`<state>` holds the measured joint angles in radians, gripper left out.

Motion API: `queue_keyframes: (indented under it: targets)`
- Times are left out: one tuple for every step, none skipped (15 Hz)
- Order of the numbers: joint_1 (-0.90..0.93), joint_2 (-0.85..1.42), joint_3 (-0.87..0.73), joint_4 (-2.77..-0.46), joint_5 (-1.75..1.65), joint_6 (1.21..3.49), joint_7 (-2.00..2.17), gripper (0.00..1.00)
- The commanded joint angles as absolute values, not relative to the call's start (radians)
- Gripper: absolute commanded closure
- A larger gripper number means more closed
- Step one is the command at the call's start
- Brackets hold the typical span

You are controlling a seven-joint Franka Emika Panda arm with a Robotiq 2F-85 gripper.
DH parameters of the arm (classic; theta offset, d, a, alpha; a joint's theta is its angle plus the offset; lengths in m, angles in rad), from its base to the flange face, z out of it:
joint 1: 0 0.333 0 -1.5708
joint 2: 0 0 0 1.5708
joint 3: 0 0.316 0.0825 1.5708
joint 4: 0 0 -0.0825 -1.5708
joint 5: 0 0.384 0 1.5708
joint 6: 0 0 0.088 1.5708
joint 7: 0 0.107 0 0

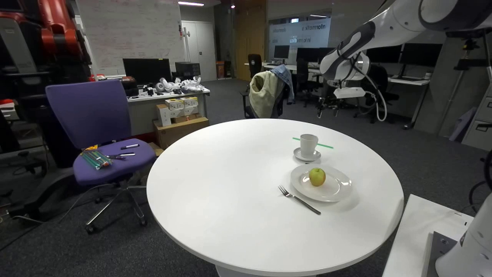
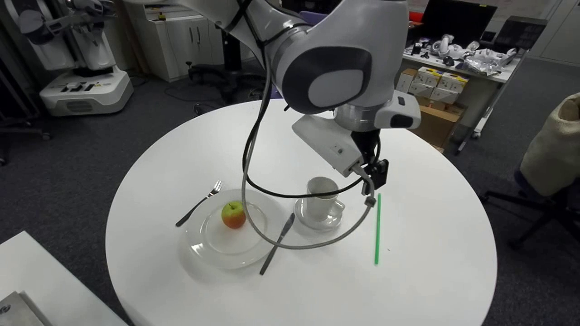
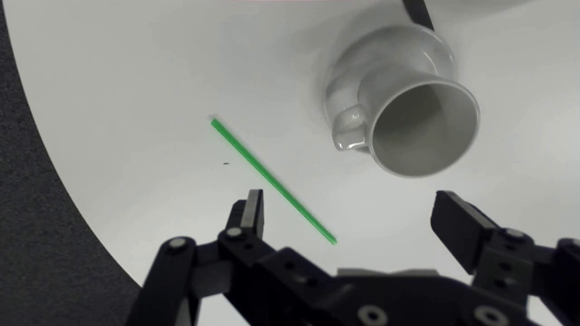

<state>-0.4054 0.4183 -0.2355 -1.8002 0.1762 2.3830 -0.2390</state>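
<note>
Above the bench (image 3: pixel 136 68), the jaws stand wide apart, holding nothing; a misaligned descent could tip the cup (image 3: pixel 417 124) or skew the nearby green stick (image 3: pixel 274 181).

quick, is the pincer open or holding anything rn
Pincer: wide open, holding nothing; the green stick and white cup are nearby, neither gripped.
</note>
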Motion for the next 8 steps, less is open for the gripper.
queue_keyframes:
  targets:
    - [-0.426,0.481,-0.236,-1.704,0.078,2.257,-0.340,0.00]
    - [-0.414,0.498,-0.250,-1.691,0.024,2.241,-0.334,0.00]
    - [-0.397,0.511,-0.265,-1.691,-0.014,2.287,-0.277,0.00]
    - [-0.423,0.479,-0.234,-1.736,0.037,2.291,-0.295,0.00]
    - [-0.420,0.493,-0.238,-1.725,0.013,2.291,-0.289,0.00]
    - [-0.418,0.504,-0.240,-1.717,0.004,2.292,-0.288,0.00]
    - [-0.418,0.511,-0.241,-1.710,0.001,2.292,-0.287,0.00]
    - [-0.418,0.514,-0.241,-1.706,0.000,2.292,-0.287,0.00]
